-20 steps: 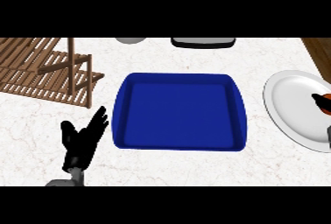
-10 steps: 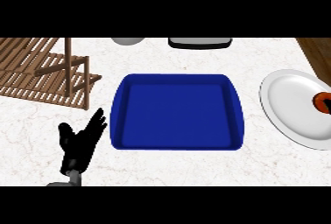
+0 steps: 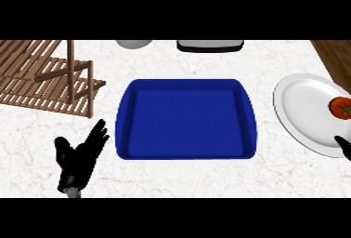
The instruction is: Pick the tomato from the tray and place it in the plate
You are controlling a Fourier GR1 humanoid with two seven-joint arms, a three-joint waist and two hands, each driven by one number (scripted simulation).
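The red tomato (image 3: 341,108) lies on the white plate (image 3: 302,111) at the right edge of the head view, free of any hand. The blue tray (image 3: 186,119) in the middle of the counter holds nothing. Only a black fingertip of my right hand (image 3: 343,147) shows at the right edge, just below the tomato and apart from it. My left hand (image 3: 81,157) rests open, fingers up, left of the tray near the lower edge.
A wooden slatted rack (image 3: 44,74) fills the upper left. A grey bowl (image 3: 133,43) and a dark-rimmed container (image 3: 211,45) sit at the counter's far edge. A brown wooden surface (image 3: 336,53) shows at the upper right.
The view has shifted so the plate shows further in. The right hand has drawn back from the tomato, which now lies uncovered on the plate. The left hand has moved slightly down and to the left.
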